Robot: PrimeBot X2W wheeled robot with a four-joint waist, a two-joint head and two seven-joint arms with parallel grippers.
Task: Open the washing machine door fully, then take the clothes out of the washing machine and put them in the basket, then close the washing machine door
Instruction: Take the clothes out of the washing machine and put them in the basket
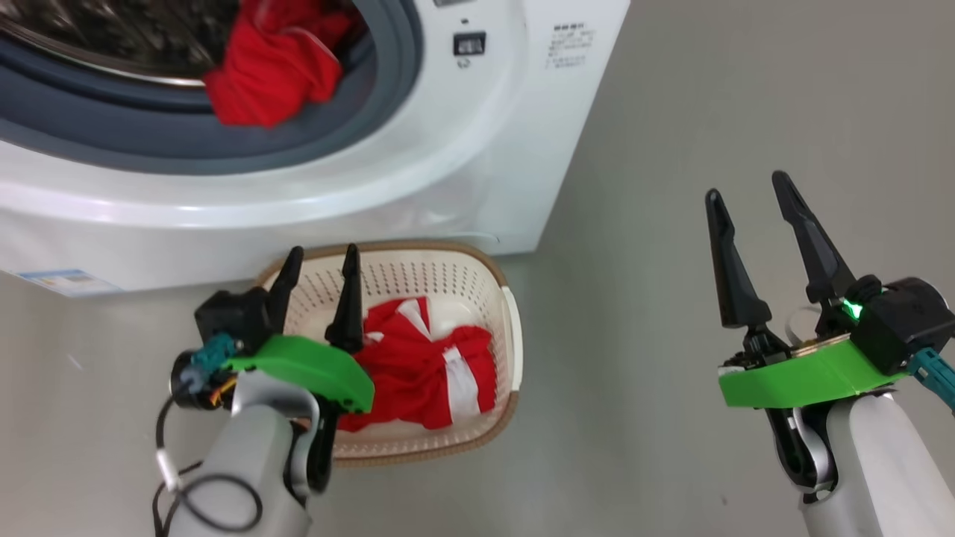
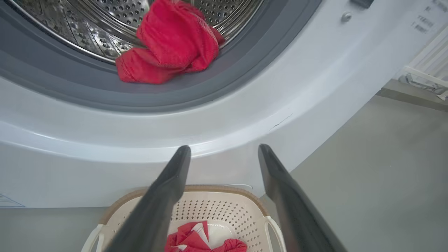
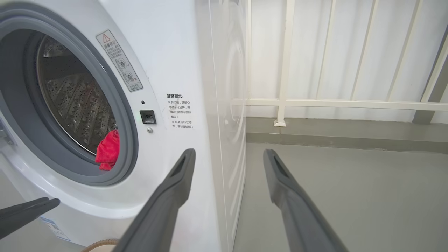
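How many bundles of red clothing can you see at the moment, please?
2. One red bundle lies in the basket; the other bundle rests on the grey gasket at the washing machine's mouth. More may be hidden deeper in the drum.

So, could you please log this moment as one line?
left gripper: open, over basket | right gripper: open, empty | clothes: some in basket, some in washing machine

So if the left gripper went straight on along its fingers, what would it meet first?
Probably the white front of the washing machine, below its grey gasket; depth is unclear.
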